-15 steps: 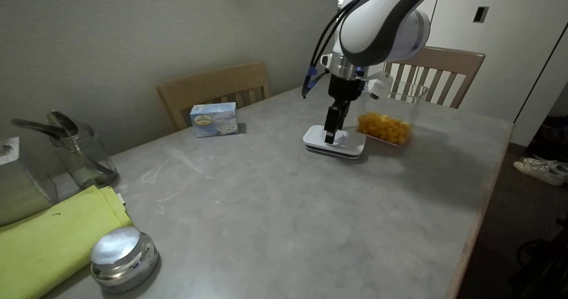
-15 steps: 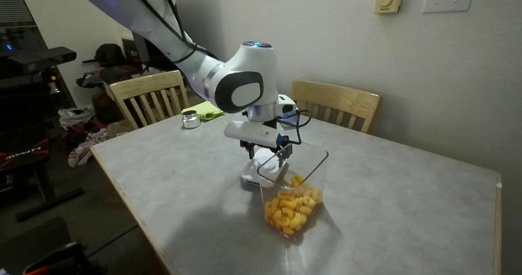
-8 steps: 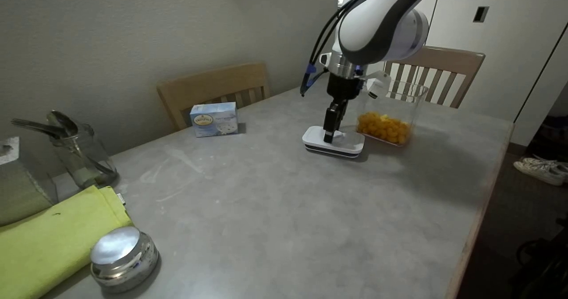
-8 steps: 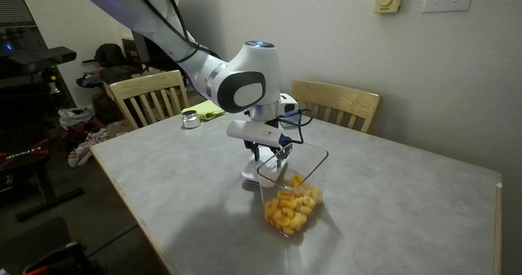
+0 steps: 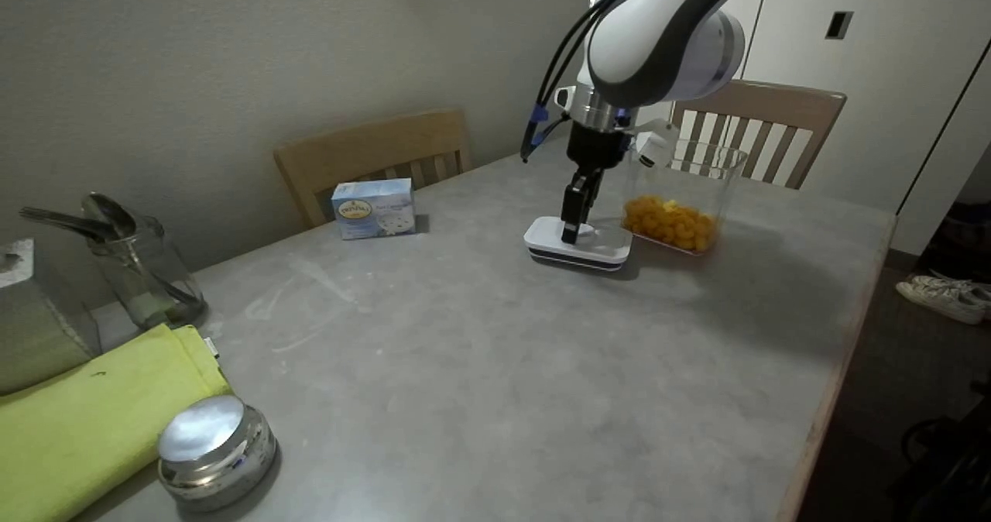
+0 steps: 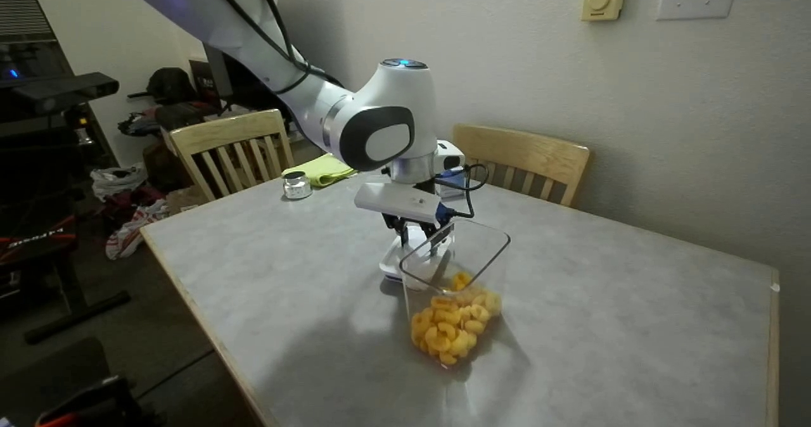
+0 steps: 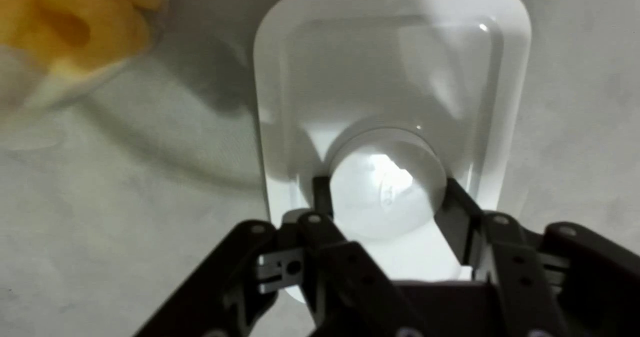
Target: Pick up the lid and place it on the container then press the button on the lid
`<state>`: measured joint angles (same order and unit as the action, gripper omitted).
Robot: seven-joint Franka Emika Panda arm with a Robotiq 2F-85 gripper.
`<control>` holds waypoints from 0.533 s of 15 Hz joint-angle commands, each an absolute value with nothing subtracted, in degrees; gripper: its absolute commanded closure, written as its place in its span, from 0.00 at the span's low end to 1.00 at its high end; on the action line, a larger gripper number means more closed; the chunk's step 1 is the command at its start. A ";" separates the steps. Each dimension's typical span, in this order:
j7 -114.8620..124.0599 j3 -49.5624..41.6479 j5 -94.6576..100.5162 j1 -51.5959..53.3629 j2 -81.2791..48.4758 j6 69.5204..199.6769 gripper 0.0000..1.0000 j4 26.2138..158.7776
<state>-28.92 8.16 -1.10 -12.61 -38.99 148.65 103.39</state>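
Note:
The white lid (image 5: pixel 608 249) is level, just above or at the table, with a shadow along its lower edge; it also shows in the other views (image 6: pixel 393 263) (image 7: pixel 385 72). Its round raised button (image 7: pixel 386 162) stands up at its centre. My gripper (image 5: pixel 570 237) points down with a fingertip on each side of the button in the wrist view (image 7: pixel 387 197), shut on it. The fingers show partly behind the container in an exterior view (image 6: pixel 421 243). The clear container (image 5: pixel 724 185) with yellow-orange pieces stands uncovered beside the lid; it also shows in an exterior view (image 6: pixel 497 256).
A light blue tea box (image 5: pixel 375 209) stands near the wall. A shiny metal jar (image 5: pixel 217 452), a yellow-green cloth (image 5: pixel 101 421) and a glass jar with utensils (image 5: pixel 151 282) are at the table's far end. Chairs (image 6: pixel 519 161) stand against the table edge.
My gripper and the lid have moved together slightly up and left in an exterior view, away from the container. The fingers have drawn closer together around the button. The container has not moved.

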 commanded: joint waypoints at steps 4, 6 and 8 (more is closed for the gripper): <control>-29.26 7.61 0.28 -11.78 -30.09 147.90 0.71 104.72; -28.75 7.18 1.01 -10.93 -26.55 147.24 0.71 104.84; -27.71 6.17 2.20 -9.76 -23.69 147.03 0.71 104.75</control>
